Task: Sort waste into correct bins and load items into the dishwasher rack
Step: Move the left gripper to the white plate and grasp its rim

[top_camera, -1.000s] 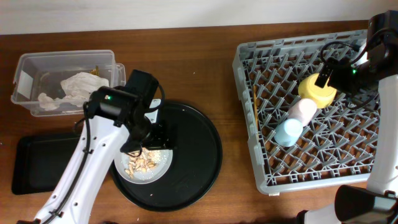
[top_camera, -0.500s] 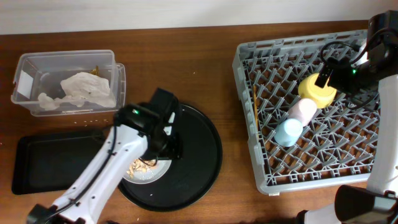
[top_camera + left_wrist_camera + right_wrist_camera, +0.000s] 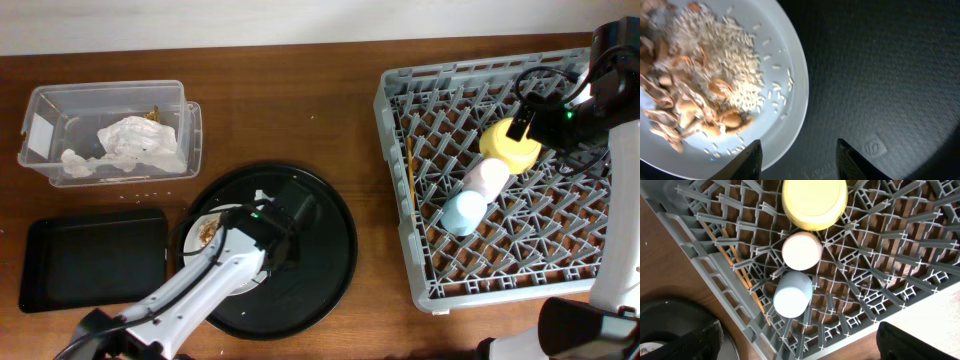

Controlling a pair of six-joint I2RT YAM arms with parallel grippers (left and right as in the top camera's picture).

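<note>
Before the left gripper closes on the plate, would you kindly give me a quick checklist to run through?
1. Plate rim between the fingers of the left gripper: ok, one finger over the plate, the other over the round tray.
2. Fingers touching the rim: cannot tell.
3. Scraps well inside the plate: ok.
4. Flat tray free to take them: ok, nothing visible in it.
5. Right gripper out of the way: ok, open over the rack, holding nothing.
</note>
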